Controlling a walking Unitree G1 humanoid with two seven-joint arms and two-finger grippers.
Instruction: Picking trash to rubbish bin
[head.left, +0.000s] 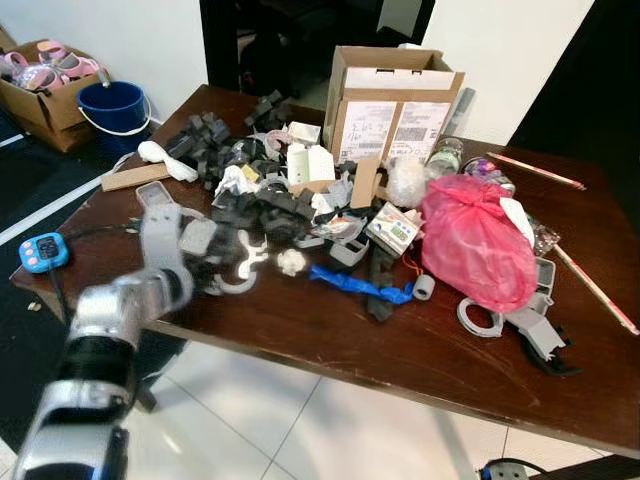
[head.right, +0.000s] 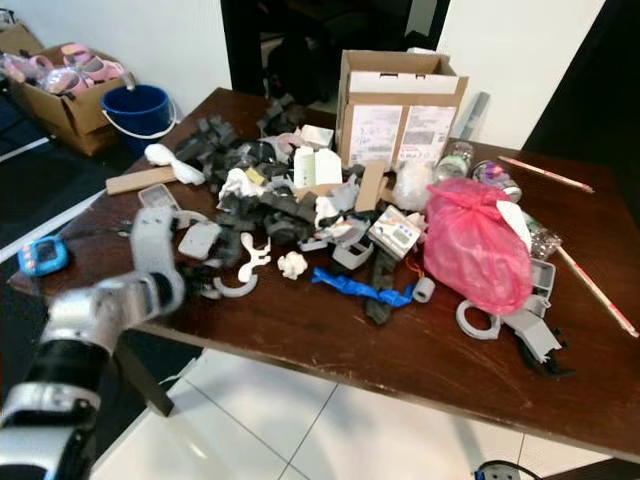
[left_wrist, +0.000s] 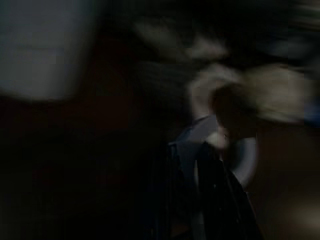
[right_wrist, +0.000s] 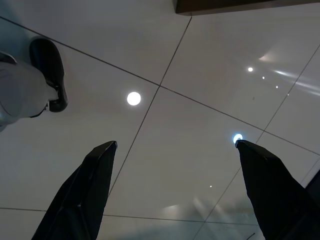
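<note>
My left arm (head.left: 110, 330) reaches up over the table's (head.left: 330, 340) near left edge, blurred, its wrist by the grey and white scraps there. In the left wrist view my left gripper (left_wrist: 200, 200) is a dark smear over pale blurred shapes, and I cannot tell how far its fingers are parted or whether they hold anything. My right gripper (right_wrist: 175, 190) hangs over the floor tiles (right_wrist: 165, 60) with its fingers spread wide and nothing between them.

The trash (head.left: 270, 200) lies heaped across the table's middle and left half: black and grey foam bits, white packets, a white curved piece (head.left: 245, 270) near the front edge just beside my wrist. A blue strip (head.left: 360, 285) lies toward the front edge at centre. A pink bag (head.left: 478, 240) sits on the right half. A box (head.left: 390, 105) stands at the far edge. A blue bucket (head.left: 113, 105) stands on the floor beyond the far left corner.
</note>
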